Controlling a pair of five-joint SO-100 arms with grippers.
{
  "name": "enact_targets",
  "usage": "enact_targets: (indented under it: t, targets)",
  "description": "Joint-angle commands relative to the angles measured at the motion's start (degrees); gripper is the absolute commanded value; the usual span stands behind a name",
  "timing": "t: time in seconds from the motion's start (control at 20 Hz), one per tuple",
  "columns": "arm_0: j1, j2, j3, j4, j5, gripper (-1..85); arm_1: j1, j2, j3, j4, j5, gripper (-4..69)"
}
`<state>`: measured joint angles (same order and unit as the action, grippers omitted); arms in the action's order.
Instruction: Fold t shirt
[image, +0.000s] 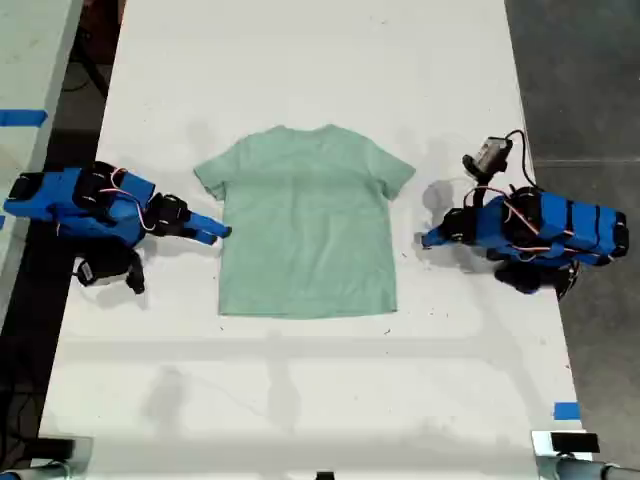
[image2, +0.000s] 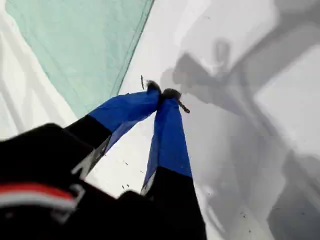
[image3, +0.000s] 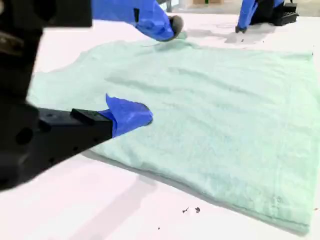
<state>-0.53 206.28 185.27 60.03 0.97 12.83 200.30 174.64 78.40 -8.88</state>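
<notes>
You can see the t shirt (image: 307, 225) lying flat mid-table. My second gripper (image3: 155, 70), arm stretched low from the exterior view's left, gapes over its edge. My first gripper (image2: 165, 95), tips pinched together, points at it from the exterior view's right without touching.

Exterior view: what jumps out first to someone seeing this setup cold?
The pale mint t shirt lies flat and unfolded in the middle of the white table. Two blue arms flank it. My second claw, open, is at the shirt's edge on the exterior view's left, and my first claw, shut, points at the shirt from just off it on the exterior view's right.
</notes>
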Motion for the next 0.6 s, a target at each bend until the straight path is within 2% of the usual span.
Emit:
enact_targets:
  t: [0.0, 0.15, 0.2, 0.25, 0.35, 0.4, 0.45, 0.55]
  targets:
    - [0.9, 0.4, -0.1, -0.3, 0.8, 22.5, -0.4, 0.5, 2.6, -0.3, 1.1, 1.4]
    - [1.0, 0.4, -0.1, -0.3, 0.8, 22.5, -0.7, 0.5, 1.3, -1.1, 0.8, 1.4]
    - [1.0, 0.4, -0.1, -0.3, 0.8, 22.5, 0.1, 0.2, -2.9, 1.1, -0.4, 1.4]
    - [1.0, 0.4, -0.1, -0.3, 0.8, 22.5, 2.6, -1.8, -10.0, 4.8, -2.4, 1.4]
    - [1.0, 0.4, -0.1, -0.3, 0.8, 22.5, 13.4, -15.6, -28.4, 10.3, -10.7, 1.2]
    - [1.0, 0.4, -0.1, -0.3, 0.8, 22.5, 18.4, -25.7, -37.7, 11.7, -15.6, 6.2]
    - [1.0, 0.4, -0.1, -0.3, 0.8, 22.5, 22.0, -36.7, -47.4, 13.7, -20.0, 14.7]
    - [1.0, 0.4, -0.1, -0.3, 0.8, 22.5, 28.7, -54.8, -64.5, 17.4, -26.9, 23.6]
